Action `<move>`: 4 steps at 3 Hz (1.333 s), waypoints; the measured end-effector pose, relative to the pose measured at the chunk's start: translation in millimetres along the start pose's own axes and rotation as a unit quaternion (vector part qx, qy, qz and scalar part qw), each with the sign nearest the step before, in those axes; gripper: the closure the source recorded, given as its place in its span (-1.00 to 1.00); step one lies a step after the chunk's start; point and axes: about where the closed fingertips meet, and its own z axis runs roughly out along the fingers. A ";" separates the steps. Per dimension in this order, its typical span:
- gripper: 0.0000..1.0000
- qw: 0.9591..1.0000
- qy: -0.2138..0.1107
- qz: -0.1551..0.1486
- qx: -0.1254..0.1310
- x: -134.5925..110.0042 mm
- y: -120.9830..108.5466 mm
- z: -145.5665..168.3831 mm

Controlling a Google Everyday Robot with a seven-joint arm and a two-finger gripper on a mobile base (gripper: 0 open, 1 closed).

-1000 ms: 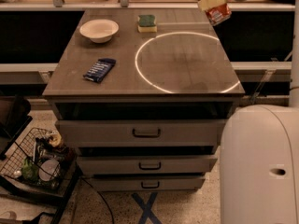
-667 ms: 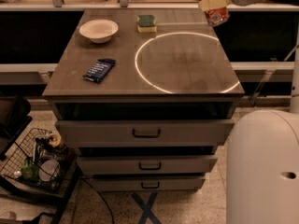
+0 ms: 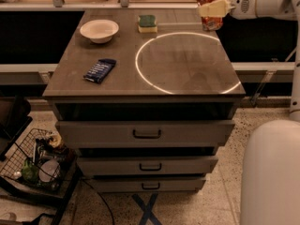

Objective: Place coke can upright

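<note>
The coke can (image 3: 210,18), red with a silver top, hangs nearly upright above the far right corner of the cabinet top (image 3: 183,69). My gripper (image 3: 209,7) comes in from the right and is shut on the can, its pale fingers (image 3: 213,7) crossing the can's middle. The white arm (image 3: 262,1) stretches off to the right. The can's bottom is clear of the surface.
A white bowl (image 3: 99,31) sits at the far left, a green and yellow sponge (image 3: 147,23) at the far middle, a dark blue snack packet (image 3: 99,70) at the left. A white circle (image 3: 185,62) marks the top. Drawers (image 3: 146,134) below; wire basket (image 3: 37,161) on the floor left.
The gripper with the can has moved a little left and down toward the far right corner, and the can has turned from tilted to nearly upright.
</note>
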 end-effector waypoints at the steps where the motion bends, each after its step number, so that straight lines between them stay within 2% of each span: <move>1: 1.00 0.997 -0.065 -0.025 -0.027 13.9 2.5 22.4; 2: 1.00 0.991 -0.111 -0.057 -0.042 31.7 16.4 42.0; 3: 1.00 0.983 -0.140 -0.110 -0.045 54.2 41.9 57.0; 4: 1.00 0.980 -0.147 -0.125 -0.053 70.2 55.8 67.4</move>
